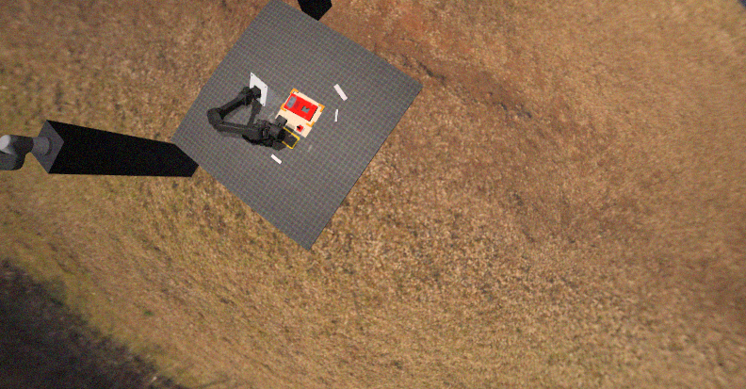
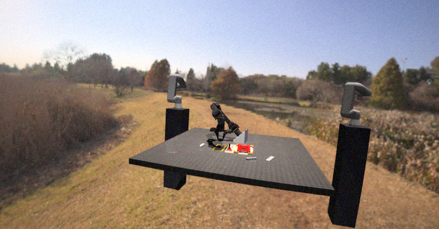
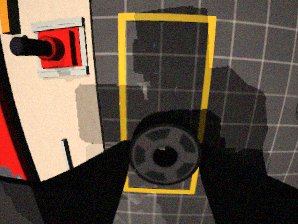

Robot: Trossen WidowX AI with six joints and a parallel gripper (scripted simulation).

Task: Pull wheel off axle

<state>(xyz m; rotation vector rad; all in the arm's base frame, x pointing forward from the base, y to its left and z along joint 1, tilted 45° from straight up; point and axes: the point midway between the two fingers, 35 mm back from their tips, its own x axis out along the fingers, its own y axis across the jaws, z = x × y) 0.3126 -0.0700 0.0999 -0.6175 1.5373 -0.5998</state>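
My gripper [image 3: 164,148] [image 2: 220,139] is shut on the dark round wheel [image 3: 164,173], gripping its sides; the wheel's open centre hole shows in the wrist view. The wheel is held off the upright axle, above the table. The marked area, a yellow rectangle [image 3: 122,75] [image 1: 291,148], lies flat on the table. In the wrist view the wheel overlaps its near end, with both long sides of the outline close beside it. The bare black axle [image 3: 30,47] stands on a red block to the left. In the top view the arm hides the fingers and wheel.
A cream board [image 3: 50,105] carries the axle block and a red panel [image 1: 297,105] [image 2: 243,148], beside the marked area. A white plate [image 1: 258,89] [image 2: 244,136] stands near the arm's base. Small white bars [image 1: 340,91] [image 1: 276,158] [image 2: 270,158] lie on the table.
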